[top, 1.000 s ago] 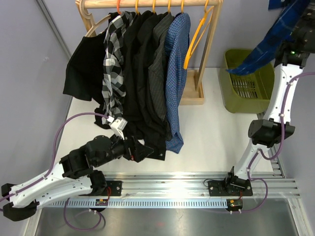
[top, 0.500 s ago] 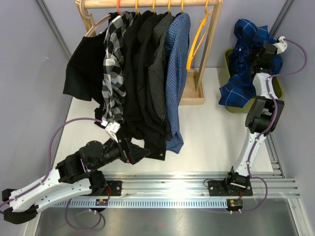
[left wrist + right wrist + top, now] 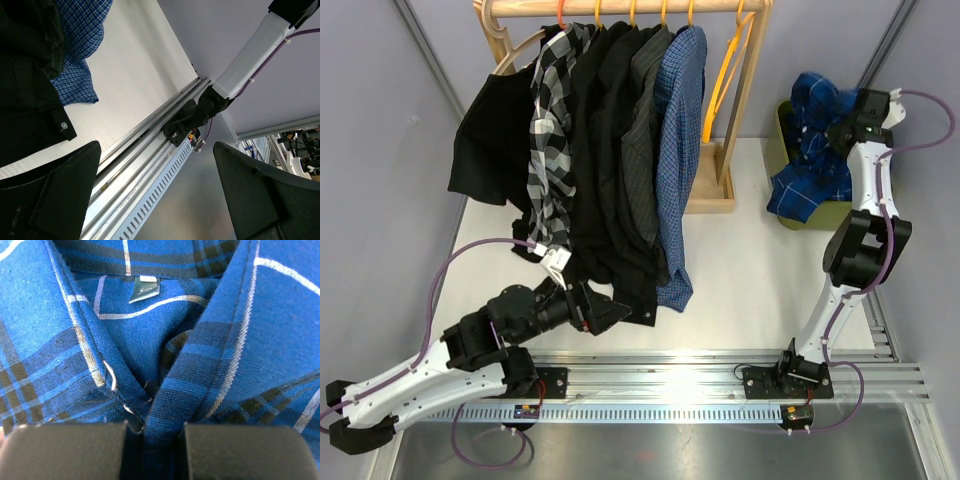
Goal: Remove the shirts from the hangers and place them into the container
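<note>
We see the right end effector (image 3: 154, 432) clamped on a fold of the dark blue plaid shirt (image 3: 808, 150), close to its collar. In the wrist view the two black fingers (image 3: 65, 450) pinch the cloth between them, with the neck label just above. The right arm reaches up and over the green basket (image 3: 772, 135) at the far right of the counter (image 3: 760, 280). The shirt sits bunched in and over the basket. Its lower part spills across the basket's front-left rim, so only strips of olive plastic show beside and below it.

The left end effector (image 3: 610, 312) has its fingers spread wide and grips nothing. It is held well up over the near left part of the counter, just beside the hems of the hanging shirts. Whether it touches them we cannot tell. From its wrist camera, the corner of the light blue checked shirt (image 3: 678, 150) and a black cuff hang at upper left.

On the wooden rack (image 3: 750, 90) the other shirts hang packed together on orange hangers. From the left they are a black shirt (image 3: 490, 140), a black-and-white plaid shirt (image 3: 550, 130), more black ones, a charcoal pinstripe shirt (image 3: 642, 130) and then the light blue one. One bare hanger (image 3: 720, 75) hangs tilted at the rack's right end.
</note>
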